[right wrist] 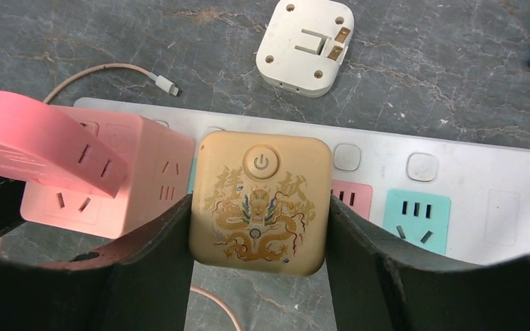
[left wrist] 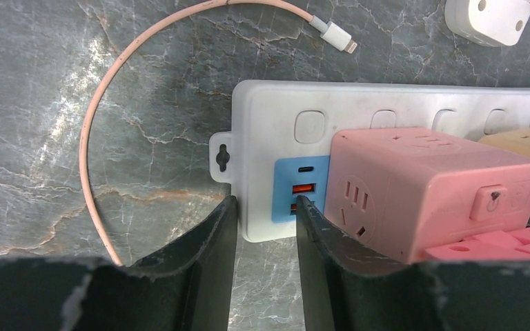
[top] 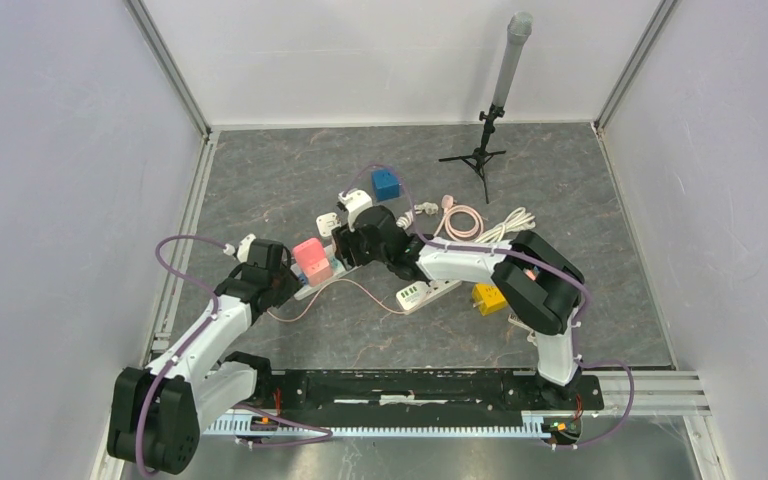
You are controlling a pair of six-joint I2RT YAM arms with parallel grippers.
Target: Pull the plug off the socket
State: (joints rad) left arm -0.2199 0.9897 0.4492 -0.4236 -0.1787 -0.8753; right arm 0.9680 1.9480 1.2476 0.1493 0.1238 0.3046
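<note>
Tan dragon-print plug sits seated in the white power strip, roughly mid-strip, power button facing up. The right gripper is clamped on it, one dark finger flat against each side face: a hold low on the body, which I read as set for a straight pull away from the strip's face. The left gripper is nipped onto the strip's end by the blue USB panel, apparently to pin the strip down so it doesn't lift with the plug. A pink cube adapter stands just beside the plug, so one right finger is squeezed into the narrow gap between them; no slack for sideways rocking that way. On the other side the finger stands over a bare socket face, more freedom there. Above the plug nothing crowds in. A loose white adapter lies prongs-up beyond the strip, apart from it; a thin pink cable curls on the grey table off the strip's end, near the left fingers but not under them. Enclosure walls well apart from both arms.
</note>
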